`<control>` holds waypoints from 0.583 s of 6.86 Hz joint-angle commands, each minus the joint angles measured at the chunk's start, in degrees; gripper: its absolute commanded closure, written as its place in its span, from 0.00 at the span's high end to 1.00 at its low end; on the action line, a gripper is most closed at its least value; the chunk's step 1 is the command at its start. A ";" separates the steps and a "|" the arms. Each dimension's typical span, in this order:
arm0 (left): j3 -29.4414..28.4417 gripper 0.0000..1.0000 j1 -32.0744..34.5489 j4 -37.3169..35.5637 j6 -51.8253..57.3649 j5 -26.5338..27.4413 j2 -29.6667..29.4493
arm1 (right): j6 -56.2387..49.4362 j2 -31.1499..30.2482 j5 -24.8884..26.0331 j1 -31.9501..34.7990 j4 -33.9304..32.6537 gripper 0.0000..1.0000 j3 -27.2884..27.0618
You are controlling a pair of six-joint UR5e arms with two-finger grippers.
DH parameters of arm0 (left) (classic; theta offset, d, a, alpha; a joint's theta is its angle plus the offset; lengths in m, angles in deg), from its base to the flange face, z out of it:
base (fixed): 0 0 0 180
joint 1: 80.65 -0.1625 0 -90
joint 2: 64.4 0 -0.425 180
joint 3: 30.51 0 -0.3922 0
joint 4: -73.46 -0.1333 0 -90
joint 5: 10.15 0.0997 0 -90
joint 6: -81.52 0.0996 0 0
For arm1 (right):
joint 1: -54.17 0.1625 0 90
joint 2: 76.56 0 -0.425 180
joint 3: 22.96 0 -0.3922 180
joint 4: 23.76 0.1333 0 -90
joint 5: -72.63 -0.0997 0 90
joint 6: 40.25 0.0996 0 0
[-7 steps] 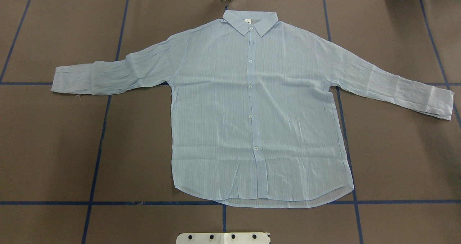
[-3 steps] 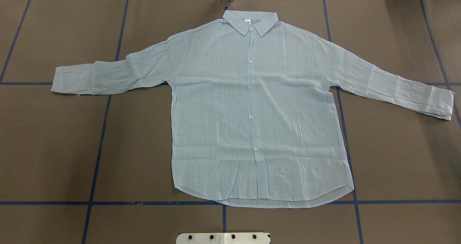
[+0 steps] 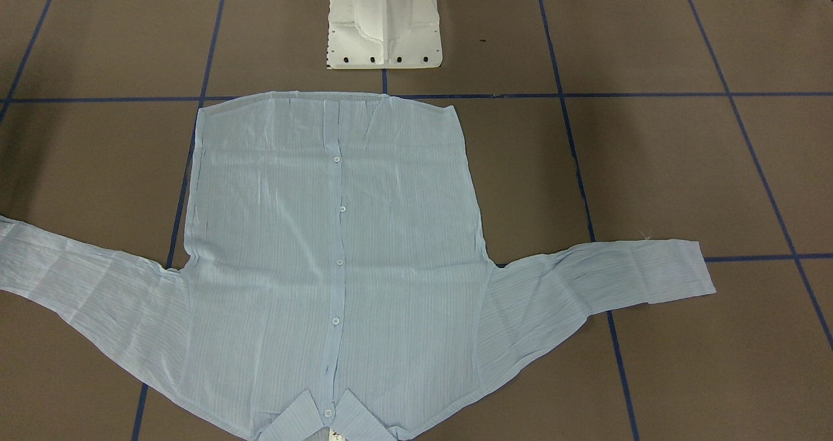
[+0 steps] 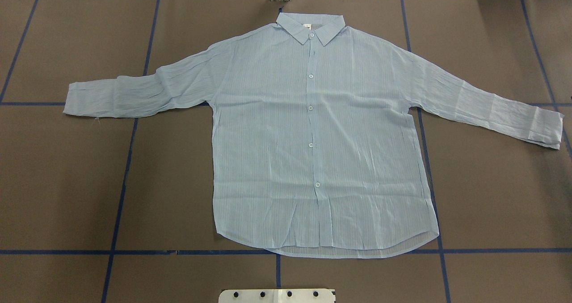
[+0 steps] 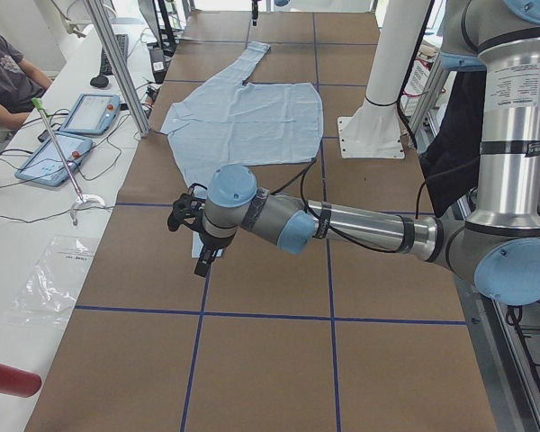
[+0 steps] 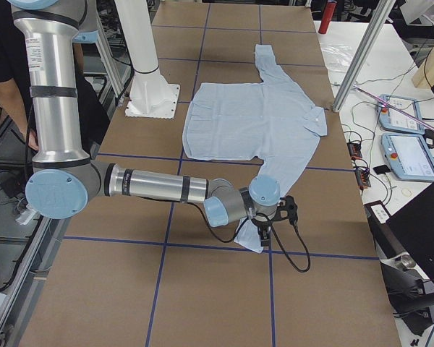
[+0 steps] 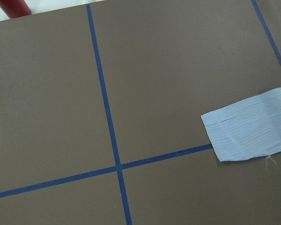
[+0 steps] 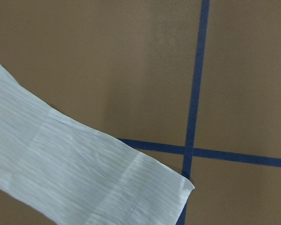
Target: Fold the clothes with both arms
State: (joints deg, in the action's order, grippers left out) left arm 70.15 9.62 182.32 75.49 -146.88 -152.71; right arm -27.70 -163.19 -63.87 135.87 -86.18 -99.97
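Observation:
The pale-blue striped shirt lies flat and buttoned on the brown table, collar away from the robot and both sleeves spread out sideways. In the exterior left view my left gripper hangs above the end of the near sleeve. That sleeve's cuff lies at the right edge of the left wrist view. In the exterior right view my right gripper hangs beside the other cuff. Both grippers are open. Neither arm appears in the overhead or front-facing view.
The white pedestal base stands just behind the shirt's hem. Blue tape lines cross the table. A side bench holds teach pendants, a red cylinder and a plastic bag, with a person seated there.

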 commanded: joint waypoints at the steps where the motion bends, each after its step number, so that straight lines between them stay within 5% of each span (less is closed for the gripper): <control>1: 0.85 1.00 0.00 1.36 -0.12 -0.21 -0.02 | -0.16 3.74 -0.34 -0.13 3.62 0.99 10.45; 4: 2.44 1.00 0.09 1.36 -0.04 -0.30 0.77 | 0.02 4.10 -0.17 -2.41 3.62 0.92 12.93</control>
State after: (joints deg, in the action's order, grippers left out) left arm 72.29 9.63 183.66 75.38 -147.16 -152.12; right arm -27.70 -159.42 -64.09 134.22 -82.56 -88.32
